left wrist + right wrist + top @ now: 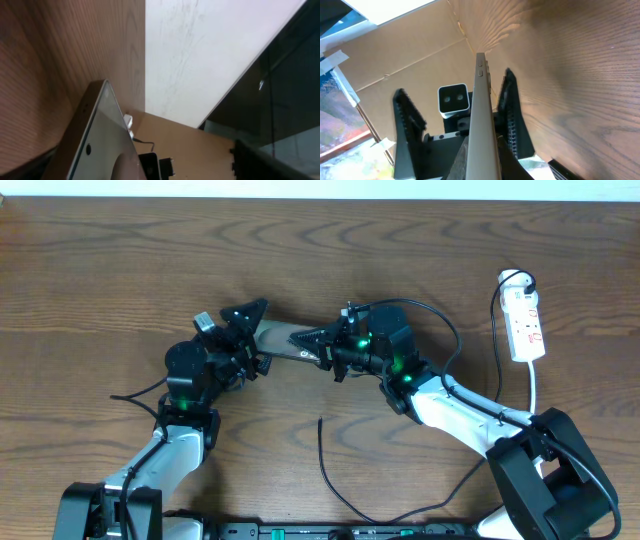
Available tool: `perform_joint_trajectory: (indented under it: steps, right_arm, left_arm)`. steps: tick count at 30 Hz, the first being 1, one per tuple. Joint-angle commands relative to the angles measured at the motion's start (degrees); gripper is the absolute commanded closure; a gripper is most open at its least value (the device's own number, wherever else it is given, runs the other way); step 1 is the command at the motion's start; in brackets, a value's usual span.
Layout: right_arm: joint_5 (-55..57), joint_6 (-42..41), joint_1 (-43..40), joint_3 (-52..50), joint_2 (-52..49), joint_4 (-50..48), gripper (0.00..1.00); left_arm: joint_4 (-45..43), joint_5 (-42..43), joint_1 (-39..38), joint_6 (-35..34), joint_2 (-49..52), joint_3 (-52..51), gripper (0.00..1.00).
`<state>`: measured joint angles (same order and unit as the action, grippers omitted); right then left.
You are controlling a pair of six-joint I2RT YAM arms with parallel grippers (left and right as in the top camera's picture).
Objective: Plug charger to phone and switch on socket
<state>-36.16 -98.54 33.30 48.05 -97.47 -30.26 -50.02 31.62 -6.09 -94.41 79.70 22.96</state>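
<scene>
The phone (282, 338) is held off the table between my two grippers, tilted on its edge. My right gripper (320, 350) is shut on its right end; the right wrist view shows the phone (482, 110) edge-on, running out from my jaws. My left gripper (254, 338) stands open, one finger on each side of the phone's left end. In the left wrist view the phone's glossy grey face (100, 145) fills the lower left. The charger (326, 472) lies loose on the table in front, its tip pointing away. The white socket (526, 326) lies at the far right.
The socket's white cord (537, 392) runs down toward the right arm's base. A thick black arm cable (452, 330) loops above the right wrist. The table's far edge (320, 198) runs along the top. The left gripper's fingers (407, 125) rise beside the phone in the right wrist view.
</scene>
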Motion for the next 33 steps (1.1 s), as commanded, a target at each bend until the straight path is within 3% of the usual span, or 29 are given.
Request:
perform_joint_trajectory:
  steps: [1,4,10,21,33]
  right_arm:
    - [-0.20,0.90,0.55,1.11,0.28,-0.87,0.99]
    - [-0.20,0.90,0.55,1.11,0.28,-0.87,0.99]
    - [-0.35,0.90,0.55,1.11,0.28,-1.07,0.99]
    - [-0.83,0.85,0.57,1.11,0.28,-2.99,0.99]
    - [-0.15,-3.67,0.55,1.11,0.28,-4.07,0.99]
  left_arm:
    - [-0.24,0.96,0.28,0.96,-0.35,0.50,0.22]
    - [-0.24,0.94,0.28,0.96,-0.35,0.50,0.36]
    - [-0.24,0.94,0.28,0.98,-0.35,0.50,0.53]
    - [-0.24,0.92,0.28,1.38,-0.35,0.50,0.64]
    - [-0.26,0.26,0.28,1.36,-0.35,0.50,0.68]
